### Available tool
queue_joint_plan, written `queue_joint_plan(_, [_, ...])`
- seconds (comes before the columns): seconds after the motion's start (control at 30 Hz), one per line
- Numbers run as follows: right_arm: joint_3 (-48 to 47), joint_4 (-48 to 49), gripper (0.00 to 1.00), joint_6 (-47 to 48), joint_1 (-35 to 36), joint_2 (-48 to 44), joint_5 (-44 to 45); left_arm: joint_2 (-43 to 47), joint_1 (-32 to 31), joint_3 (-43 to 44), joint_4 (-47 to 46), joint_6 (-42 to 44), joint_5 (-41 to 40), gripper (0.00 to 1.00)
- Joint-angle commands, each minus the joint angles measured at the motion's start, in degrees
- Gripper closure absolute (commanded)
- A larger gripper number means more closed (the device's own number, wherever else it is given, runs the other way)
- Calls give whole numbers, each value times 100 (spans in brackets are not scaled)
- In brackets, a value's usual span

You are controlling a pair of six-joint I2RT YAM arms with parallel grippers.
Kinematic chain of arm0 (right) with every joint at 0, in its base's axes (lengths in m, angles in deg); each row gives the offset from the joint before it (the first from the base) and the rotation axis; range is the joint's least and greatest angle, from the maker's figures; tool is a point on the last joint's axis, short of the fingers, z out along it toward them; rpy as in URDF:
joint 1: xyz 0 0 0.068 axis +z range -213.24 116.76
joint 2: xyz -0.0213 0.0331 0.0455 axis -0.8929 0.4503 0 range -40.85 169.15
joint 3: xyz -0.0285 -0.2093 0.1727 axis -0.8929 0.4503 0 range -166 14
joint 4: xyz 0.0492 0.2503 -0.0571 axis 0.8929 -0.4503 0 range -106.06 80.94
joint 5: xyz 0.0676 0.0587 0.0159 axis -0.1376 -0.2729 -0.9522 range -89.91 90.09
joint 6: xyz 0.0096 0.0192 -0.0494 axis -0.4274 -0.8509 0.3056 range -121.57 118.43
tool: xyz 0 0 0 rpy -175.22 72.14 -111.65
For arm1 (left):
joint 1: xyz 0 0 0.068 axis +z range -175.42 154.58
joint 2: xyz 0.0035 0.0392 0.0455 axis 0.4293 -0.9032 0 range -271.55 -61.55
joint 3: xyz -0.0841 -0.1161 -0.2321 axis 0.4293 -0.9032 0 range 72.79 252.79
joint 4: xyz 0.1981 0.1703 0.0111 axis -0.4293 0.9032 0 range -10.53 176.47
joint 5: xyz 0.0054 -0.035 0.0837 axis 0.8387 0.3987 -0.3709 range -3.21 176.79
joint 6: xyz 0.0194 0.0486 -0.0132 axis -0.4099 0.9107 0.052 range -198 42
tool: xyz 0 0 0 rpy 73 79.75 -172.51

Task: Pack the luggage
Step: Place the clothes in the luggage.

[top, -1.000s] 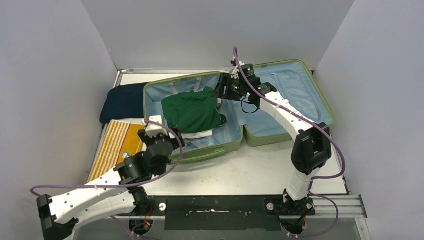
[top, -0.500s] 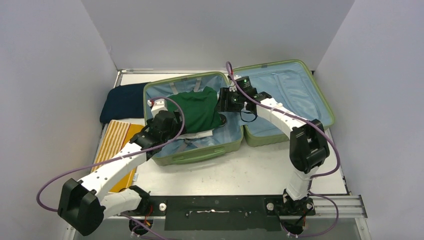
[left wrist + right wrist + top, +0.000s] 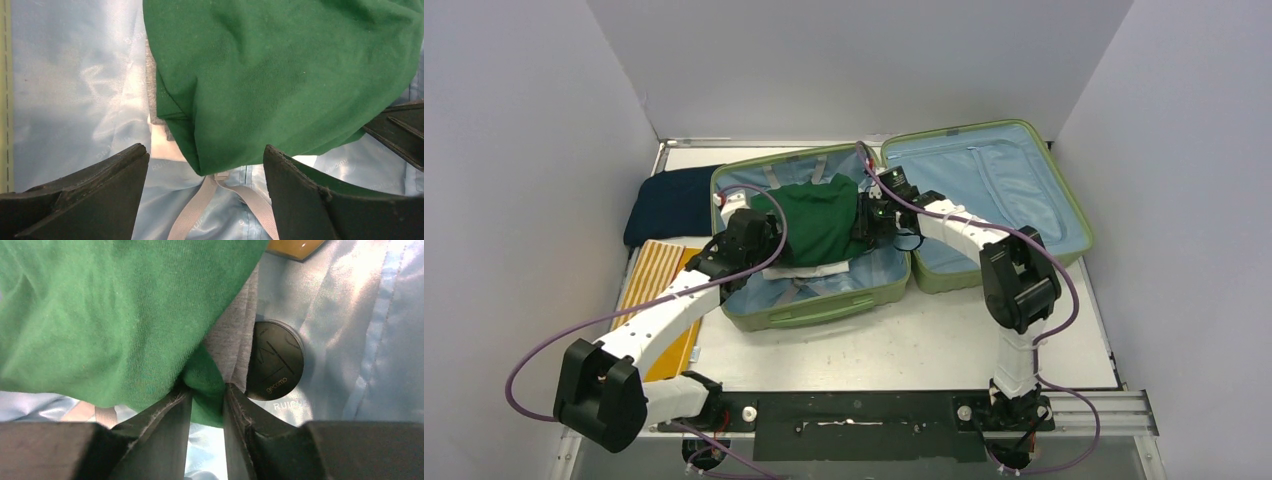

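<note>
luggage [image 3: 814,312]: 1
green garment [image 3: 819,220]: 1
grey cloth [image 3: 235,340]: 1
navy bundle [image 3: 669,200]: 1
yellow striped fold [image 3: 649,290]: 1
round black disc [image 3: 274,361]: 1
robot arms [image 3: 659,320]: 2

A dark green cloth garment [image 3: 819,220] lies loosely folded, its surface softly rumpled in the left wrist view [image 3: 280,75] and the right wrist view [image 3: 100,315]. A grey fabric layer [image 3: 235,340] shows under its edge, and a white cloth [image 3: 819,270] sticks out beneath its near side. Just beside the grey layer sits a round black disc [image 3: 274,360] with faint printed lettering. To the left, on the pale grey desk [image 3: 904,340], rests a folded navy blue cloth [image 3: 669,200]. Nearer, a folded textile with yellow and white stripes [image 3: 649,290] lies beside a mustard-coloured part [image 3: 686,280]. Plain white walls [image 3: 854,60] enclose the desk.
</note>
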Motion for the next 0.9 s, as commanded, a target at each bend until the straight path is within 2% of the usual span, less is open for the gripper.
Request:
queue_joint_plan(0.0, [-136, 136, 77, 62, 14, -155, 232, -98, 90, 276, -351, 138, 230, 19])
queue_joint_plan(0.1, [-28, 125, 90, 79, 15, -285, 329, -152, 123, 308, -434, 217, 329, 19])
queue_joint_plan(0.23, [131, 87, 100, 75, 70, -432, 437, -304, 160, 354, -473, 288, 426, 21])
queue_joint_plan(0.4, [250, 9, 100, 79, 133, -563, 576, -451, 217, 340, -479, 349, 425, 37])
queue_joint_plan(0.6, [342, -29, 100, -25, 189, -714, 619, -635, 260, 299, -503, 387, 455, 51])
queue_joint_plan(0.7, [413, -61, 100, -113, 200, -828, 642, -649, 273, 243, -473, 413, 323, 65])
queue_joint_plan(0.87, [617, -160, 100, -373, 174, -1018, 857, -534, 325, 92, -278, 458, 86, 97])
